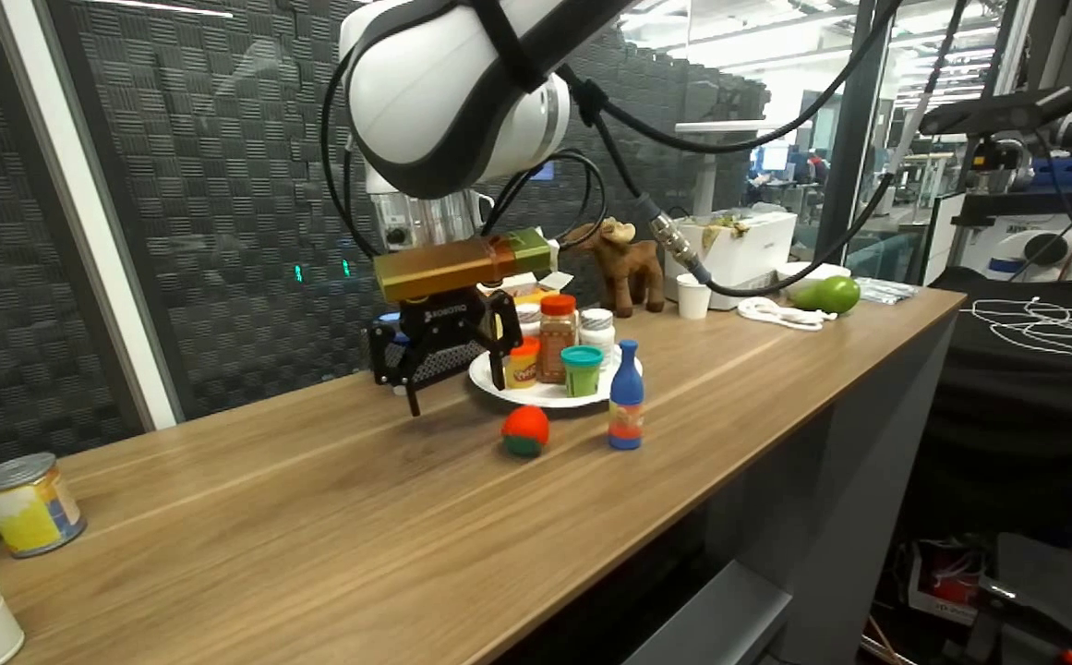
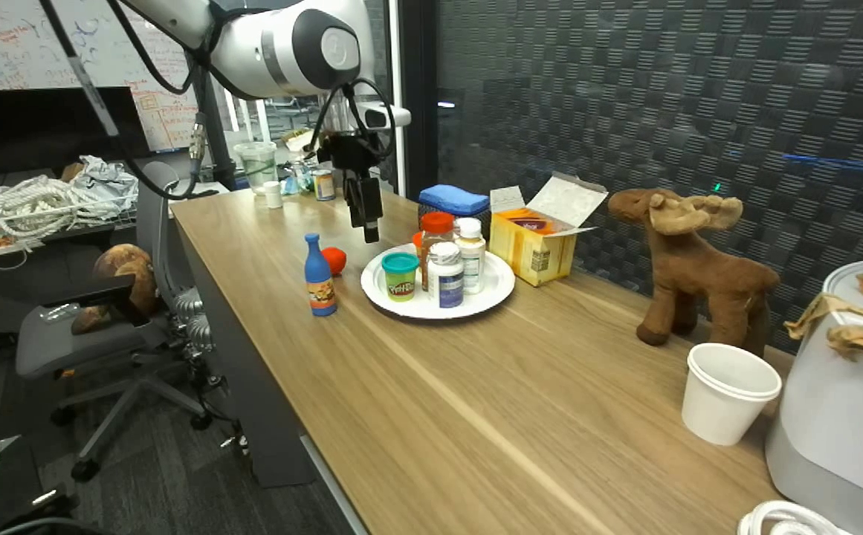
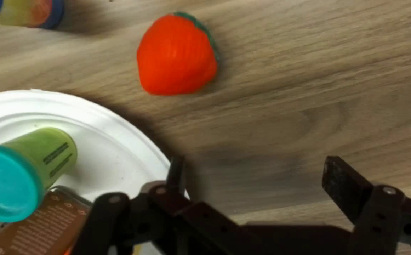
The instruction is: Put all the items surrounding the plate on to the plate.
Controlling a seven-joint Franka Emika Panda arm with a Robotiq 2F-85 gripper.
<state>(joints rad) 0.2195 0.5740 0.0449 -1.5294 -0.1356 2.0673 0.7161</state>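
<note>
dark textured wall [image 2: 661,96]; scribbled whiteboard [image 2: 15,44]; grey chair [image 2: 52,345]; floor [image 2: 178,475]

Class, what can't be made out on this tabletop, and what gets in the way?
Blue bottle: upper part cut off at the top left corner, wrist view.
Orange-lidded tub: mostly hidden behind the red-capped jar, in an exterior view.
Fine print on that jar: blurred and too small to read, wrist view.
One white bottle: lower part hidden behind that tub, in an exterior view.
White cord: cut off by the bottom edge, in an exterior view.

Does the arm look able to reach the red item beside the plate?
Probably yes: the tool hangs open, and the wrist view shows only tabletop between it and the red item.
</note>
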